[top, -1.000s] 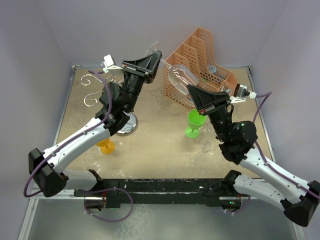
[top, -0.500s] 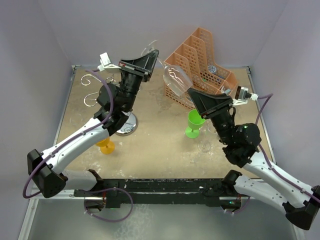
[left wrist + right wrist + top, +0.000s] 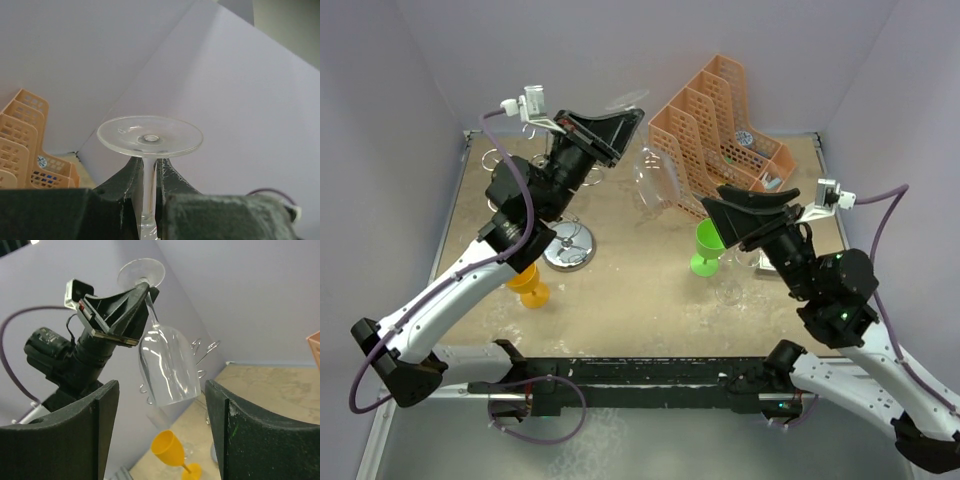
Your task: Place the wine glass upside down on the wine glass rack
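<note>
**Desk:** Where's the glass?

**Me:** I have the wine glass [image 3: 167, 367] in the air at twelve o'clock over the table [image 3: 640, 300], foot up and bowl down. My left gripper [image 3: 148, 167] is clamped on the stem just under the foot. It hangs apart from the wine glass rack [image 3: 571, 244], whose round base sits at nine o'clock, with hooks curling at ten.

**Desk:** What changed in the last second?

**Me:** A second ago the bowl was tilted in front of the organiser, with my right gripper [image 3: 715, 200] closed by it. Now its fingers [image 3: 85, 435] stand wide apart, drawn back toward four o'clock and clear of the glass. My left arm has lifted the glass higher.

**Desk:** Containers?

**Me:** The orange mesh organiser [image 3: 720, 125] is at one o'clock. A rear slot holds something small and patterned; I can't tell what. A green goblet [image 3: 709, 246] stands in front of it at three o'clock, and an orange goblet [image 3: 530, 290] at eight.
</note>
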You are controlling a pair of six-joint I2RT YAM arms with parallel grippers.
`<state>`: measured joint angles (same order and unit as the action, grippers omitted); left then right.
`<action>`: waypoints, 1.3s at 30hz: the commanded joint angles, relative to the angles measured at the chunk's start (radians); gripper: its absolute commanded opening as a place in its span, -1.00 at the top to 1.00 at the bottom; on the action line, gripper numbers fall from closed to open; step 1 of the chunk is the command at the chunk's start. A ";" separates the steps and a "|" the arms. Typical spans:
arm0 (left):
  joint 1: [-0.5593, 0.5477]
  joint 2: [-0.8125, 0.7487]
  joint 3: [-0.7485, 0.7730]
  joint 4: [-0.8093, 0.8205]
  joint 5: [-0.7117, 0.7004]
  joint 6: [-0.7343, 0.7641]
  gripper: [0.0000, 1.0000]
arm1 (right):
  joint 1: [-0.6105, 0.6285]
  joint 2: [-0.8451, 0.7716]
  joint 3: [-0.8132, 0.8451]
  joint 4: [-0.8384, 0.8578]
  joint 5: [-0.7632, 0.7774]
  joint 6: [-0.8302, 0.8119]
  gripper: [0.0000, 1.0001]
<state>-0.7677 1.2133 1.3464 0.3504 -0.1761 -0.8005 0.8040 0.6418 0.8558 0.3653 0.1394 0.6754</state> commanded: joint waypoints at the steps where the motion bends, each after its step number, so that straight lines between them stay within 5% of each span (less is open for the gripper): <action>1: 0.001 -0.033 0.072 -0.082 0.268 0.219 1.00 | 0.002 0.047 0.157 -0.164 -0.069 -0.253 -0.42; 10: 0.001 -0.083 0.012 -0.099 0.513 0.384 1.00 | 0.002 0.196 0.265 -0.232 -0.328 -0.326 -0.20; 17: 0.001 -0.103 -0.036 -0.067 0.605 0.417 1.00 | 0.002 0.239 0.209 -0.051 -0.443 -0.220 -0.09; 39: 0.002 -0.137 -0.095 0.031 0.620 0.330 1.00 | 0.001 0.336 0.166 0.123 -0.424 -0.242 0.53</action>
<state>-0.7681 1.1213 1.2461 0.2546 0.4400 -0.4358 0.8040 0.9901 1.0313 0.4206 -0.2554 0.4641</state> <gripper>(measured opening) 0.057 0.243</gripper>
